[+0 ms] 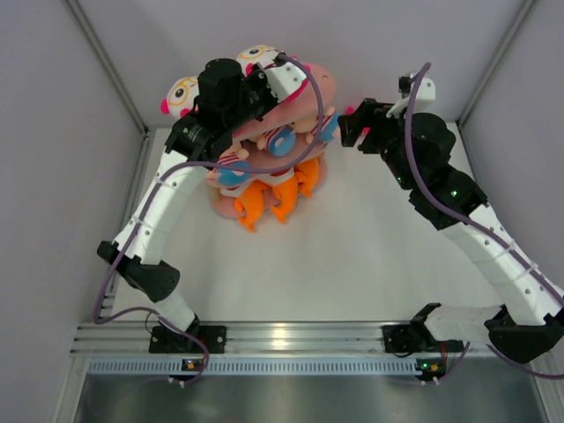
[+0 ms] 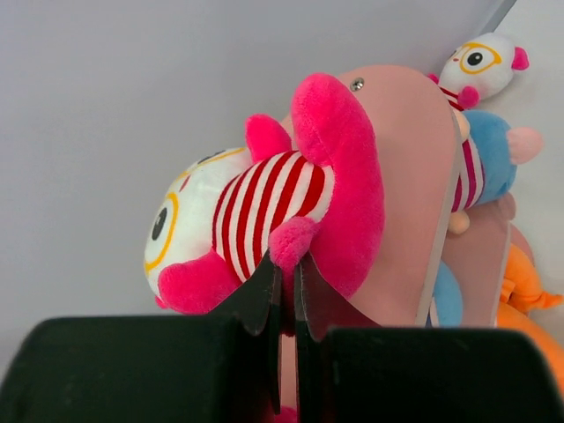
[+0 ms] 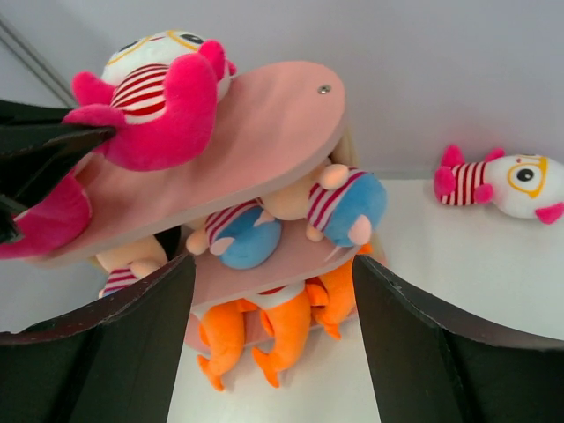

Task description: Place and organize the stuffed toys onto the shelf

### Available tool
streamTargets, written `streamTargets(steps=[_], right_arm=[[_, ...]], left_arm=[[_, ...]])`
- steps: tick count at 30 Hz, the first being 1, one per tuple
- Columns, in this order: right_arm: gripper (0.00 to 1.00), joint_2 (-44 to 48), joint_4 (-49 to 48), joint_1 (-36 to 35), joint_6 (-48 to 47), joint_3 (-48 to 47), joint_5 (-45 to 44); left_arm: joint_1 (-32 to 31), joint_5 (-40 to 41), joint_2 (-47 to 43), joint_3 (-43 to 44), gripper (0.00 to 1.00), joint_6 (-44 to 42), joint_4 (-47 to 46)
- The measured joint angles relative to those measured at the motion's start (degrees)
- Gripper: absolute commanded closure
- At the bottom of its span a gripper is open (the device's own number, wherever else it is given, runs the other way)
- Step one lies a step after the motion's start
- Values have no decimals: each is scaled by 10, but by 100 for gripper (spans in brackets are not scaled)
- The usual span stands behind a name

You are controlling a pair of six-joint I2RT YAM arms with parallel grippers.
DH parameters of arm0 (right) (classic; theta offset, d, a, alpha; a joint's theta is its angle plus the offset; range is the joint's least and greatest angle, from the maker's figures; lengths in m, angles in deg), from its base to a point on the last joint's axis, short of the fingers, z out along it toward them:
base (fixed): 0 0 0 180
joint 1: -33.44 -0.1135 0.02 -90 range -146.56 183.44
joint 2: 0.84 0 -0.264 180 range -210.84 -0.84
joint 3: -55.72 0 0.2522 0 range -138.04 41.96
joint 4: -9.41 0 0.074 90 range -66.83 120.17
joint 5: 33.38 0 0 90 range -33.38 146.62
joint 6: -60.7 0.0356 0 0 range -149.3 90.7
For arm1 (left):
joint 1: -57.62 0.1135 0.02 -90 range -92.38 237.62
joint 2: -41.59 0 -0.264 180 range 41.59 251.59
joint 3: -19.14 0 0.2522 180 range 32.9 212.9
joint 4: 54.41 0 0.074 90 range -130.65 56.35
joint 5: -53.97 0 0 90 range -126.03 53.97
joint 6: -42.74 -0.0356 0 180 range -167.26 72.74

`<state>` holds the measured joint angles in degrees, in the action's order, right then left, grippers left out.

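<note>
Holding left hand (image 2: 286, 269) pressed together at pink foot of goggled doll (image 2: 256, 211) atop shelf (image 2: 410, 167); holding right hand (image 1: 346, 126) spread apart at shelf's three o'clock.

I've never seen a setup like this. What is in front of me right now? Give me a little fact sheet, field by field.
Shelf: pink, three boards, on the white table
Top board: two goggle-eyed striped dolls
Middle board: peach dolls in blue pants
Bottom board: orange fish
Off the shelf: third goggle-eyed doll, lying on the table near the wall
Left claw: shut, tips at one top doll's pink limb
Right claw: open, empty, facing the shelf
</note>
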<state>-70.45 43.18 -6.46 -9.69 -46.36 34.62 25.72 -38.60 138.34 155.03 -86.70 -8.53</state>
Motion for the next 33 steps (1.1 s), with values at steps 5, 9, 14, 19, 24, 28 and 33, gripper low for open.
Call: streamTargets(steps=[5,9,14,19,24,28,33], right_arm=[[28,8,15,87,14,5,26],[28,7,23,133,28,35,46],[27,4,28,148,39,80,72],[26,2,34,153,44,88,87],[22,2,32,162,46,90,97],[22,-5,31,186,47,92,110],[21,-50,15,254,55,91,123]], left_arm=[[0,20,-10,-34,100,7,-8],[1,51,-27,-53,100,17,-10],[2,65,-60,-75,100,23,-12],[2,67,-80,-90,81,27,-17],[2,56,-97,-126,33,40,-16],[2,36,-100,-129,11,58,-3],[0,9,-107,-116,6,75,28]])
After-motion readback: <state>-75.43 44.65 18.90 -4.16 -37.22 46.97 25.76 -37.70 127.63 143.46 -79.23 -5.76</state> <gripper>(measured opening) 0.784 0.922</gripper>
